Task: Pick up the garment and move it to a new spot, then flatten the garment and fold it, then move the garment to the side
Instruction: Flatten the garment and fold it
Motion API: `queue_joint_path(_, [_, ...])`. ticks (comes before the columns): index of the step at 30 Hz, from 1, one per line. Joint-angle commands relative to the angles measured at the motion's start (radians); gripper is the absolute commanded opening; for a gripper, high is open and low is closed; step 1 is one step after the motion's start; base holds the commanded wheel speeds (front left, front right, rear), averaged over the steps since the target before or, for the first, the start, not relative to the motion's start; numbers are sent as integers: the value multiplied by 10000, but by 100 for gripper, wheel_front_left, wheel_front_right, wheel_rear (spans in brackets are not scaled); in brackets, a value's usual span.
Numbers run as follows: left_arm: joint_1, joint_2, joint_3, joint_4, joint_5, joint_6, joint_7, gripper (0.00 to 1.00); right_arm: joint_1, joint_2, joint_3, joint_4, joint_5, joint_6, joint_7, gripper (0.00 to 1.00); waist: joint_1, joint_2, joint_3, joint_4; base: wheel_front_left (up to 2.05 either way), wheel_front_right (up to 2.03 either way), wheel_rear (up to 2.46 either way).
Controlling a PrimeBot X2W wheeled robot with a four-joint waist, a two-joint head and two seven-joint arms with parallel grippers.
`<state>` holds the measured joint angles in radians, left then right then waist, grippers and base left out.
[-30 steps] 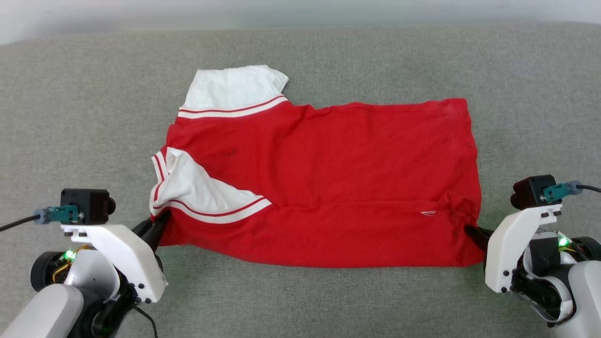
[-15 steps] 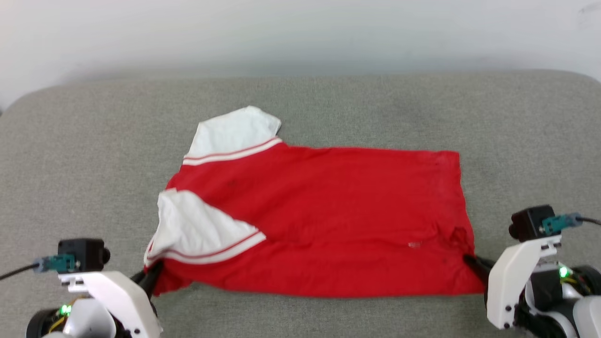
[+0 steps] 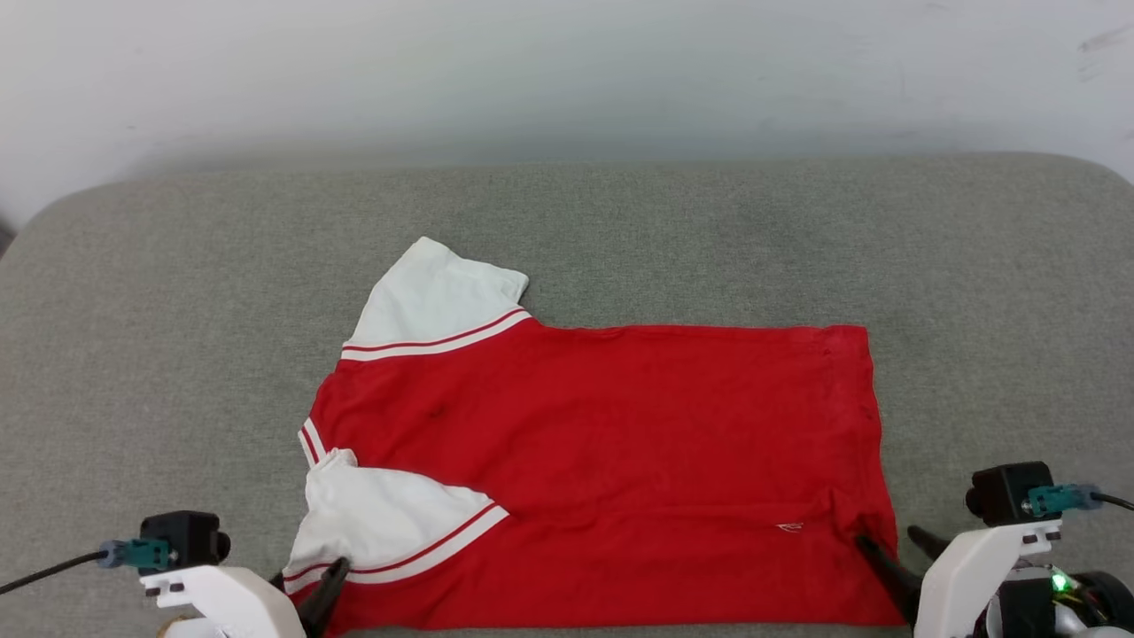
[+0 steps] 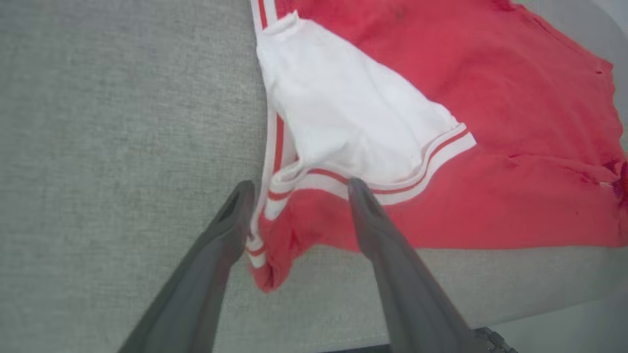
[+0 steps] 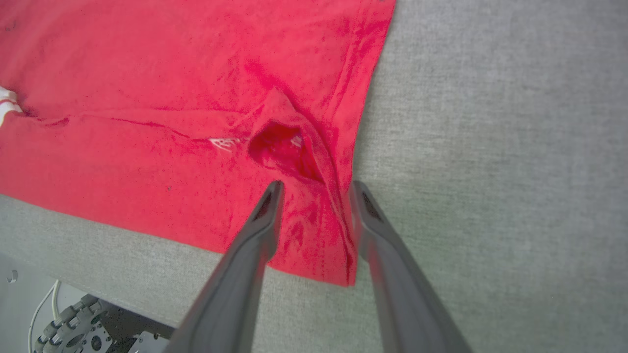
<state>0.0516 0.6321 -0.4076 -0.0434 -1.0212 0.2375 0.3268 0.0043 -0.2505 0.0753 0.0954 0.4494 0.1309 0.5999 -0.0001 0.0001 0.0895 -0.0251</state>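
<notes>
You had a grey woven fabric surface (image 3: 673, 239) spread wide before you, its far corners rounded. Behind it rose a pale, plain wall (image 3: 532, 71), which bore a faint dark scuff (image 3: 1103, 37) near its upper right. In the right wrist view the surface's near edge (image 5: 73, 230) fell away.

The head view's bottom edge cut off most of the left pincer (image 4: 300, 185) and the right pincer (image 3: 886, 536) below their white mounts. The red jersey-knit garment (image 3: 602, 461) with white short sleeves lay with its underside hidden against the grey fabric-covered surface (image 3: 177, 310). It ran off the top and right edges of the left wrist view, and off the top and left of the right wrist view. A tiny white mark (image 3: 788, 527) near its hem was too small to read; the puckered fold (image 5: 284, 147) beside it was too dark inside to make out.
</notes>
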Motion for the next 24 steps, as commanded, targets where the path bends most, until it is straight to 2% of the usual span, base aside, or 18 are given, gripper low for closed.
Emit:
queue_joint_path(1, [-289, -58, 120, 97, 169, -73, -326, 100, -112, -63, 62, -94, -106, -4, -694, 100, 1, -1, 13, -52, 0, 0, 0])
queue_joint_path(7, [-857, -39, 432, 149, 865, 13, -1379, 100, -409, 173, 16, -621, -736, -4, -3181, 100, 1, -1, -58, -347, 0, 0, 0])
queue_joint_path(11, [-1452, -113, 484, 35, 1432, 89, -2007, 100, -622, 487, -113, -962, -1304, -4, -4310, 100, 1, -1, -28, -561, 0, 0, 0])
queue_joint_path(17, [-2813, -217, 496, 197, 2131, 103, -2489, 100, -1068, 987, -157, -1575, -2044, -4, -5301, 100, 1, -1, 567, -873, 0, 0, 0])
queue_joint_path(24, [-4933, 74, 712, 529, 2288, -191, -2032, 100, -1835, 1349, -255, -2287, -2265, -4, -5643, 100, 1, -1, 2177, -1239, 0, 0, 0])
